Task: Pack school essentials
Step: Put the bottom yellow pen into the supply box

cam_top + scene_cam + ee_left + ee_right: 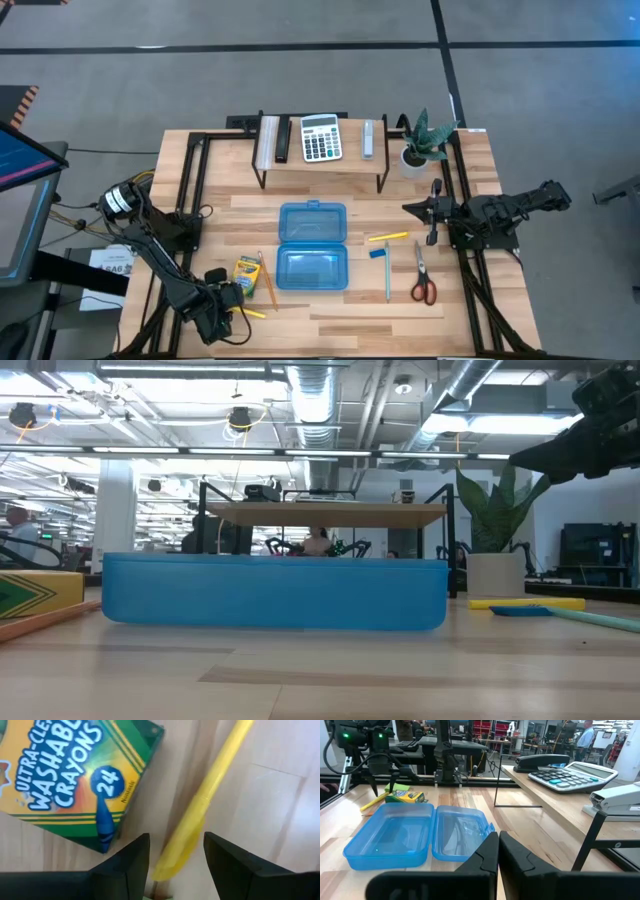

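Observation:
My left gripper [175,840] points down at the table's near left, open. Its fingers stand on either side of the near end of a yellow pencil [200,805] lying flat on the wood. The yellow-green crayon box [65,775] lies just beside it, with an orange pencil [268,284] along its right side. Right of the open blue case [313,245] lie another yellow pencil [388,237], a small blue eraser [377,253], a teal pen [388,277] and red-handled scissors [423,282]. My right gripper [497,842] waits shut, level, above the table's right side [410,208]. My left gripper comes from above with its fingers [135,860] across the yellow pencil's near end [172,862]. The pencil lies flat on the table, close to one finger. I cannot tell whether either finger touches it.
A raised wooden shelf [320,165] at the back holds a grey-white calculator [321,138], a black stapler [283,140] and a pale stapler [368,140]. A potted plant [425,140] stands at the back right. Bare wood lies in front of the case.

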